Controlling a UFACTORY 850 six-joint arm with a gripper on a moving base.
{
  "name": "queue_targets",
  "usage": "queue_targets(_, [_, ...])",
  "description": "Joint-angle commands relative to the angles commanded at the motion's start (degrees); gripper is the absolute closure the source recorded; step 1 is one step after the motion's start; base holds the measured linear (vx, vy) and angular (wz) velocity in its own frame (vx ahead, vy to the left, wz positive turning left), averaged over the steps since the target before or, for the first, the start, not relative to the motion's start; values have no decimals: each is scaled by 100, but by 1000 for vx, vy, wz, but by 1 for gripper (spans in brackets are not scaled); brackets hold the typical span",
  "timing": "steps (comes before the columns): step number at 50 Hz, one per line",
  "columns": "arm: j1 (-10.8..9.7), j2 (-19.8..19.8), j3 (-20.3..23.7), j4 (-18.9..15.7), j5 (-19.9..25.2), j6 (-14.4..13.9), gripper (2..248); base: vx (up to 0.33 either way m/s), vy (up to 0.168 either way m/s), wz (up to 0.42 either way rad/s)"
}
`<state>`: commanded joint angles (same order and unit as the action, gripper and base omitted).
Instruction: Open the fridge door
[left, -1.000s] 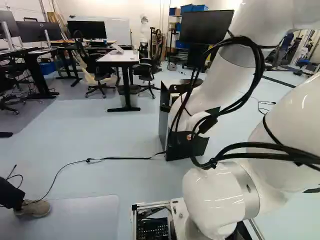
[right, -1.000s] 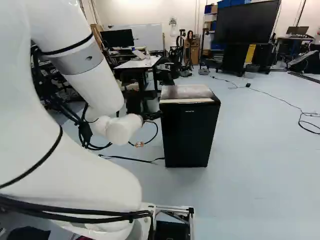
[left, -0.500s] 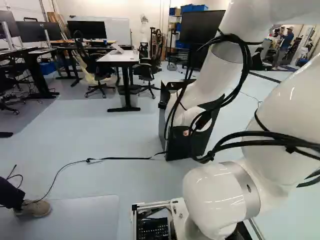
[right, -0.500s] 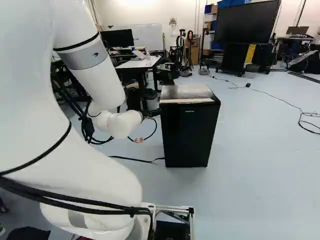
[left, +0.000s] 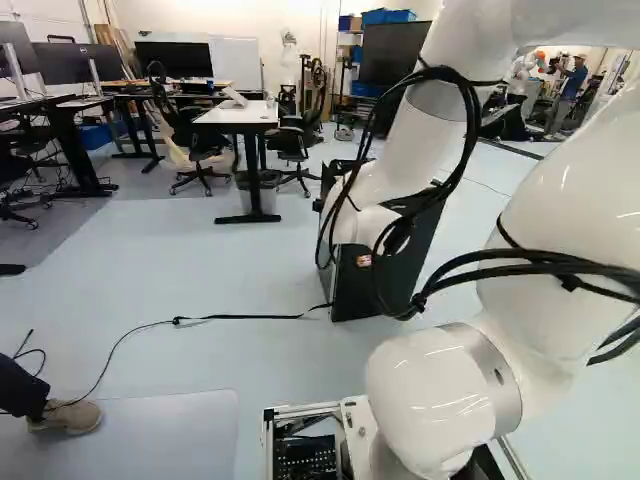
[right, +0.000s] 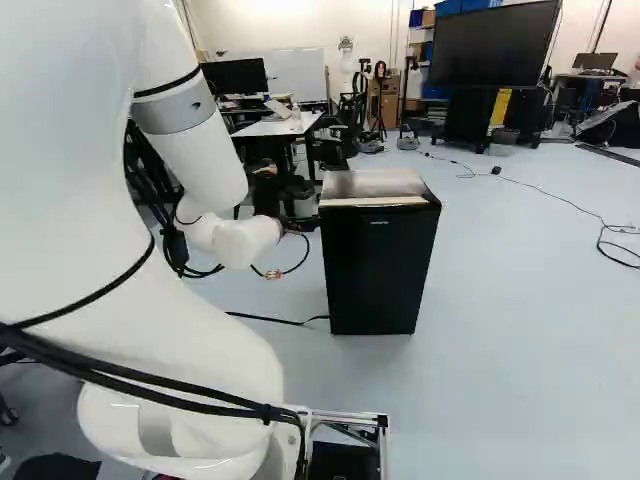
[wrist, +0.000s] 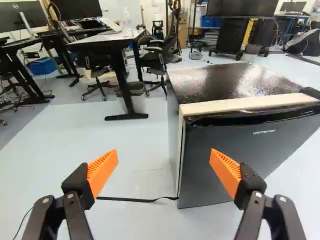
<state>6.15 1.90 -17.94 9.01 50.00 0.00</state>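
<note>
Along goes the white jointed arm (right: 190, 150), its wrist end no higher now, while the squat black fridge (right: 380, 270) stays put, well short of the pale floor's (right: 530, 340) far edge. The door looks shut, so this reads as lining up. The orange-padded black gripper (wrist: 164, 157) is spread wide, pinching nothing; ahead, the cream-edged dark door (wrist: 215, 145) shows its upright edge between the fingers.

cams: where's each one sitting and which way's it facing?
Left base view: base, behind-left of the arm, facing ahead, slightly down; arm right of middle.
Right base view: base, behind-right, same heading; arm left of middle.
Wrist view: on the wrist, along the open pincer, toward the fridge; only two fingers show.
Shared: all three see the fridge and white-topped desk.
</note>
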Motion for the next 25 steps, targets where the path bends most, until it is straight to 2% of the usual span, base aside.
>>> queue_targets(25, [358,-197,-199,744,0,0,3,0,0,0])
